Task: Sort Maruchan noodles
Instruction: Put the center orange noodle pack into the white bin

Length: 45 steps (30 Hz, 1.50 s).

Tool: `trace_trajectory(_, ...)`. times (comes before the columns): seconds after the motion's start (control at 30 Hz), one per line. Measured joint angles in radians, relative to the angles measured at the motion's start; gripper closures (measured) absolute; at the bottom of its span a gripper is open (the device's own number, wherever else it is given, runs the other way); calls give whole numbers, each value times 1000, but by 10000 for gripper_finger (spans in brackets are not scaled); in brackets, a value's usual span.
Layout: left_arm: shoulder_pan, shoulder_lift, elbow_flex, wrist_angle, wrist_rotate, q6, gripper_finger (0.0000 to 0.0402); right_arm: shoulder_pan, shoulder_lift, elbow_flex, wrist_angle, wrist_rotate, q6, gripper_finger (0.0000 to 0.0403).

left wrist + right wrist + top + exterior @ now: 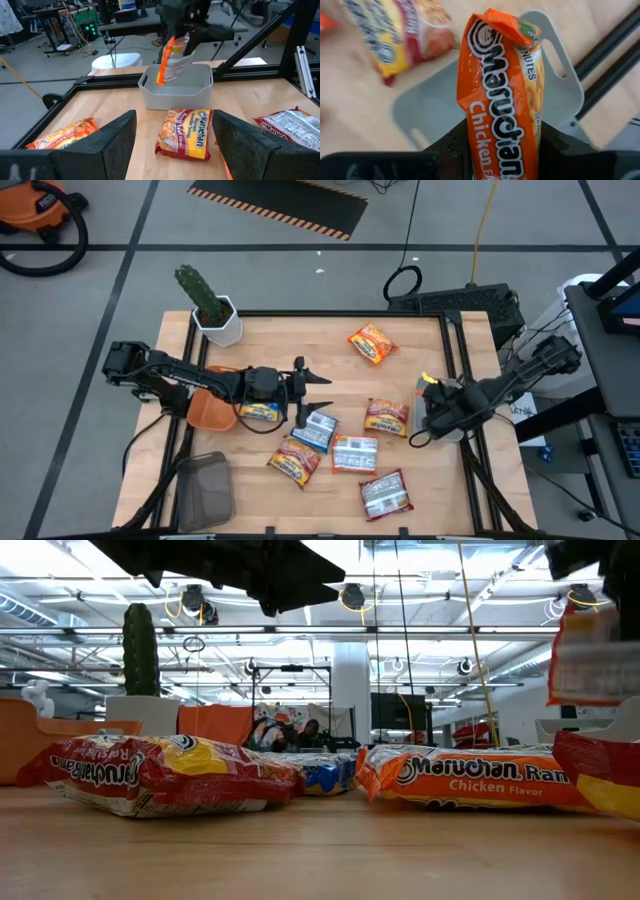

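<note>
My right gripper (432,402) is shut on an orange Maruchan chicken packet (502,100) and holds it over the grey tray (175,87) at the table's right edge. My left gripper (325,392) stands open above the table's middle, nothing between its fingers (115,145). Several more packets lie flat on the wood: an orange one (372,343) at the far side, a red beef one (387,416), a blue-white one, an orange-edged one with its white back up, an orange one (293,462) and a red one (385,494) near the front. Another packet (260,412) lies beside the orange bowl (208,412). My right gripper pinches the orange packet between its two fingers, which lie on its two long sides (470,135) near one short end. The fingers come from above, pointing steeply down. The packet hangs below them (172,60), its free end over the grey tray and clear of it.
A cactus in a white pot (215,315) stands at the far left corner. A second grey tray (205,488) sits at the near left. Black frame rails (455,350) run along the table's edges. Bare wood lies at the far middle.
</note>
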Motion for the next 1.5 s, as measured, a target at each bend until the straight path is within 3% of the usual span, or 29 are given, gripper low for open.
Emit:
trace_trajectory(0.43,0,0,0,-60,-1,-21,135,-20,20,-170,11,20,-32,281)
trace_trajectory(0.63,0,0,0,-104,-2,-46,135,-19,20,-216,72,7,-32,257)
trace_trajectory(0.9,-4,0,0,-160,-2,-98,135,-19,19,-225,134,-138,-44,221)
trace_trajectory(1.1,-17,0,0,-227,-2,-181,135,-19,8,-225,202,-225,-45,229)
trace_trajectory(1.5,-16,0,0,-275,-2,-193,135,-18,-55,-225,229,-306,-8,234)
